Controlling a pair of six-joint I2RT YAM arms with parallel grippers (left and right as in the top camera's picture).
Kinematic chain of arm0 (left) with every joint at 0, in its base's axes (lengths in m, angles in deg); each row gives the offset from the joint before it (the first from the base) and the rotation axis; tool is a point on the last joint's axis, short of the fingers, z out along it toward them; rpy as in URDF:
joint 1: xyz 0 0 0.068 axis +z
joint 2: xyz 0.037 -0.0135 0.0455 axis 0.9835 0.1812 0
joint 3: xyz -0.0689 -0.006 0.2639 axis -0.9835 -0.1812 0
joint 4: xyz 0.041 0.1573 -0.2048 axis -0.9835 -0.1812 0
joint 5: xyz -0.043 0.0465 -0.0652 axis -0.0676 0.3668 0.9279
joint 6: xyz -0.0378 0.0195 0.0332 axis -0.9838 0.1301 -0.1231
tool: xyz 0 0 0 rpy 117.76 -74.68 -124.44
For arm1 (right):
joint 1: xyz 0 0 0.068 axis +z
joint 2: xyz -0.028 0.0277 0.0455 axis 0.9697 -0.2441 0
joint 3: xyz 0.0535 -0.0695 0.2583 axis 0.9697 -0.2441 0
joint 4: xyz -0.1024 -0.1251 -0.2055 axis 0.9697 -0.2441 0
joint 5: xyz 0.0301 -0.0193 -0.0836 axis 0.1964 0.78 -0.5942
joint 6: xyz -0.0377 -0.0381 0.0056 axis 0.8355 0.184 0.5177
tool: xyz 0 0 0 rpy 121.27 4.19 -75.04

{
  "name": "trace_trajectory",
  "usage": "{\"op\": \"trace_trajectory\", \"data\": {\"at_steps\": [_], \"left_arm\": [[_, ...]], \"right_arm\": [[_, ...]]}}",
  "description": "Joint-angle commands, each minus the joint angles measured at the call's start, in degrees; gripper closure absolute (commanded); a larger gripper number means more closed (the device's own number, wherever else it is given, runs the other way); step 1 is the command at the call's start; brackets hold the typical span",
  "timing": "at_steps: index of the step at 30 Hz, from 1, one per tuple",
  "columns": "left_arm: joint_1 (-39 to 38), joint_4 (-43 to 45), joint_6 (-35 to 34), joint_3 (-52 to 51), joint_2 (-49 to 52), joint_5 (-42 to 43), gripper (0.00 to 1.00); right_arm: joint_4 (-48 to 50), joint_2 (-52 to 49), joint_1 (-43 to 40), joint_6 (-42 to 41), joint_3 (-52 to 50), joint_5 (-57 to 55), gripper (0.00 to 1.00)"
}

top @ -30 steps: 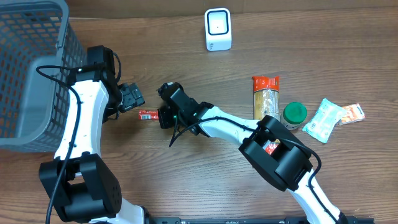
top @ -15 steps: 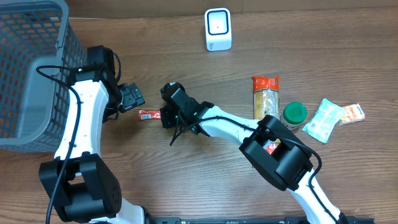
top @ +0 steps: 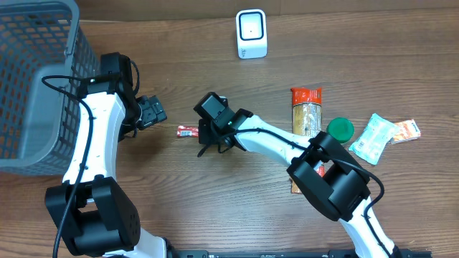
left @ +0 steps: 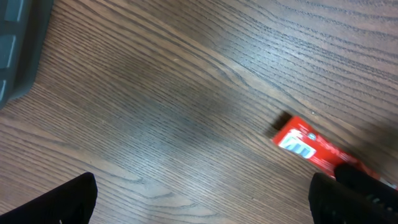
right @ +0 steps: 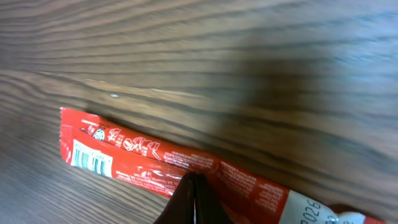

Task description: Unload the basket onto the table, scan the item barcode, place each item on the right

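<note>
Bare wooden table (top: 179, 64) lies open from the small white box-shaped scanner (top: 251, 34) down to the thin red sachet (top: 186, 131). That sachet lies in the narrow gap between left gripper (top: 158, 115) and right gripper (top: 202, 132). The tall grey plastic mesh basket (top: 36, 79) walls off the left side. Rightward, an orange-topped clear pasta bag (top: 306, 115), a green-lidded jar (top: 339, 129) and a pale green packet (top: 375, 138) crowd together.
</note>
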Motion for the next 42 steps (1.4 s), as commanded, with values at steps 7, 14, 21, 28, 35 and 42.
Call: {"op": "trace_trajectory", "data": {"at_steps": [7, 14, 21, 28, 35, 42], "left_arm": [[-0.4, 0.0, 0.5, 0.6, -0.6, -0.3, 0.00], [-0.4, 0.0, 0.5, 0.6, -0.6, -0.3, 0.00], [-0.4, 0.0, 0.5, 0.6, -0.6, -0.3, 0.00], [-0.4, 0.0, 0.5, 0.6, -0.6, -0.3, 0.00], [-0.4, 0.0, 0.5, 0.6, -0.6, -0.3, 0.00], [-0.4, 0.0, 0.5, 0.6, -0.6, -0.3, 0.00]], "right_arm": [[-15.3, 5.2, -1.1, -6.0, -1.3, -8.0, 0.96], [-24.0, 7.3, -5.1, -6.5, -1.2, -3.4, 0.96], [-25.1, 14.4, -11.5, 0.7, -1.2, 7.0, 0.96], [-27.3, 14.5, -11.3, 1.6, -4.1, 12.4, 0.96], [-17.5, 14.5, -5.3, -0.1, -10.2, 11.4, 0.96], [-9.3, 14.5, -0.5, -8.0, -15.2, 2.6, 0.96]]}}
